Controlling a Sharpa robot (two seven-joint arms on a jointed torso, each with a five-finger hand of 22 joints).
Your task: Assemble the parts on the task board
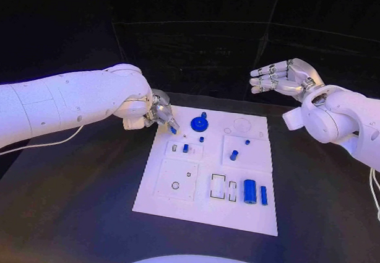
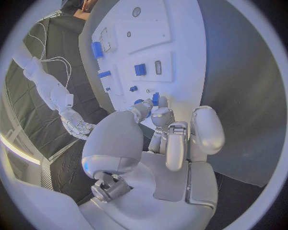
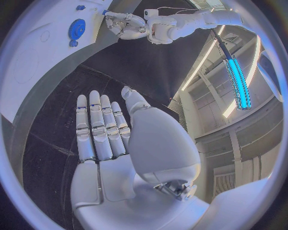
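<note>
Nearest the head camera lies the task board [image 1: 206, 210], white, set square on the black tabletop [image 1: 67, 208], long side running away from me. Left hand [image 1: 158, 114] sits at the board's far left corner, fingers [image 2: 161, 115] drawn together on a small blue part [image 1: 172, 129]; in the left wrist view the blue tip [image 2: 155, 98] shows just past the fingertips. Judgement: I am pinching it, ready to seat it. The part looks short and peg-like, its long axis seemingly tilted down toward the board; exact tilt too small to tell. Blue gear [image 1: 200, 120] stands just beside it. To do this well: bring the peg upright over its hole, lower straight, don't nudge the gear. Right hand [image 1: 283, 77] hangs well off the board's far right corner, holding nothing, fingers [image 3: 96, 124] straight and side by side, palm bare.
</note>
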